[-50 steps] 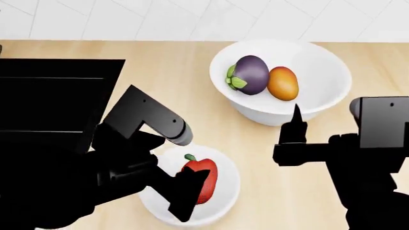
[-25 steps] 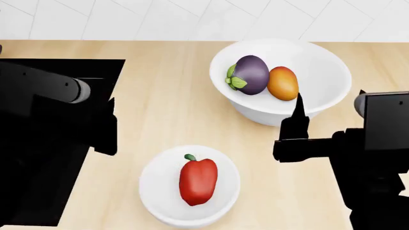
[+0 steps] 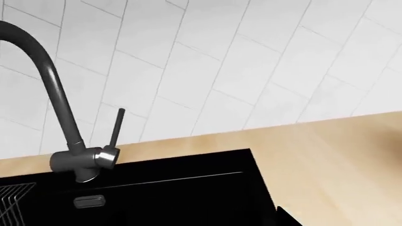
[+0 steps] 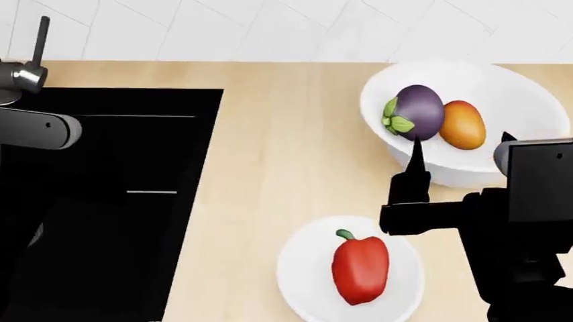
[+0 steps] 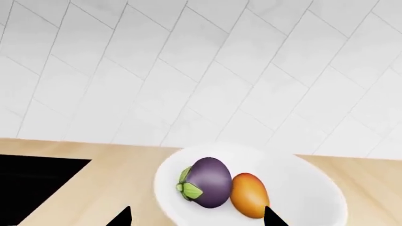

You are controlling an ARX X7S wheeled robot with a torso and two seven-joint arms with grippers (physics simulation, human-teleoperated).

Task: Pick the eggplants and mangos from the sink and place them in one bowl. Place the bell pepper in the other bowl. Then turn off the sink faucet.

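Observation:
A purple eggplant (image 4: 417, 111) and an orange mango (image 4: 462, 125) lie together in the large white bowl (image 4: 528, 94) at the back right. They also show in the right wrist view as the eggplant (image 5: 209, 182) and the mango (image 5: 249, 195). A red bell pepper (image 4: 360, 268) lies in the smaller white bowl (image 4: 300, 268) at the front. My right gripper (image 5: 196, 219) is open and empty, just short of the large bowl. My left arm (image 4: 36, 131) is over the black sink (image 4: 134, 201). My left gripper (image 3: 201, 221) shows only one fingertip (image 3: 283, 217), set wide, facing the black faucet (image 3: 56, 94) and its upright handle (image 3: 116, 127).
The faucet base (image 4: 18, 75) and handle (image 4: 40, 33) stand at the sink's back edge. The wooden counter (image 4: 286, 154) lies between the sink and the bowls. A white tiled wall (image 4: 268, 27) runs behind. No water stream shows.
My left arm has swung left from above the bell pepper bowl to over the sink. The head view has shifted left, bringing the faucet into view. The right gripper has held still.

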